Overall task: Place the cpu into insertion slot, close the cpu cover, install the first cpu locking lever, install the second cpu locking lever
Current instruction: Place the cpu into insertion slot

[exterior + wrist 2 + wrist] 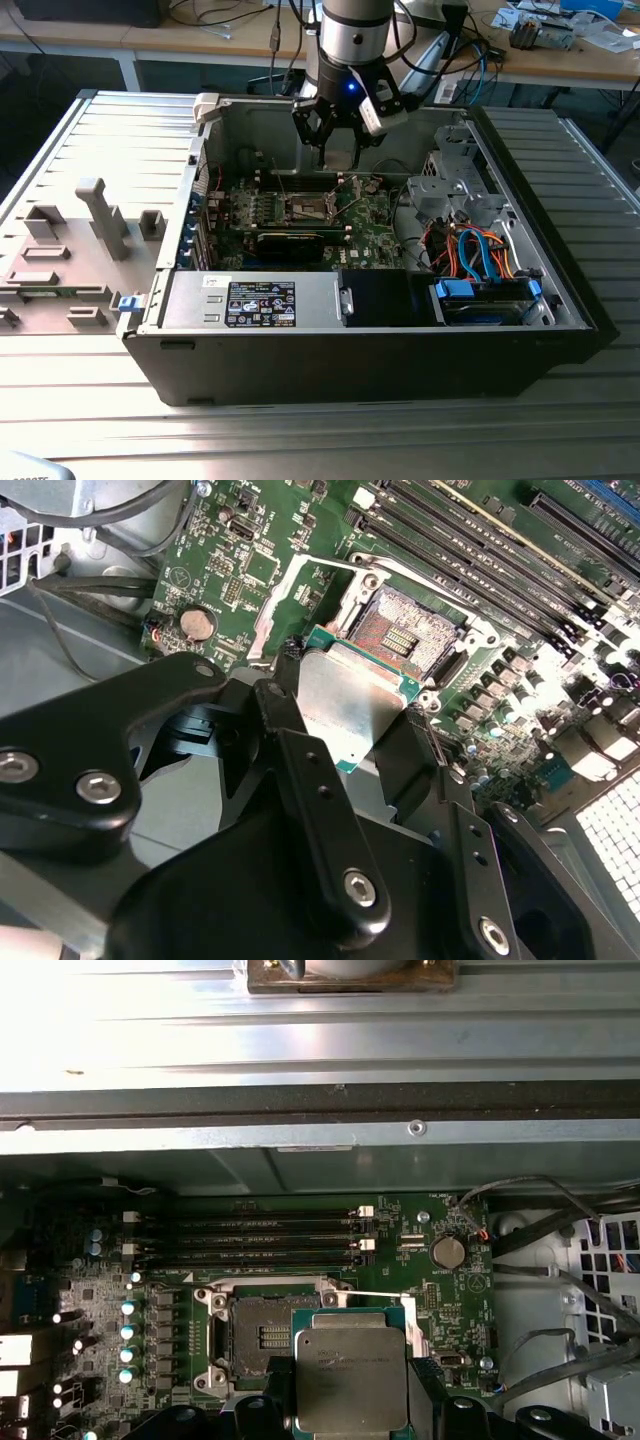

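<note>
Over green motherboard, gripper clamps the cpu, seemingly just beside the insertion slot.

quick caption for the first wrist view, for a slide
The gripper holds the cpu by its edges, close to the empty insertion slot on the green circuit board.

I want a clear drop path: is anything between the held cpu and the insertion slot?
Nothing visible. The gripper holds the cpu above the board; the insertion slot lies bare, with the cpu cover swung open to its side.
</note>
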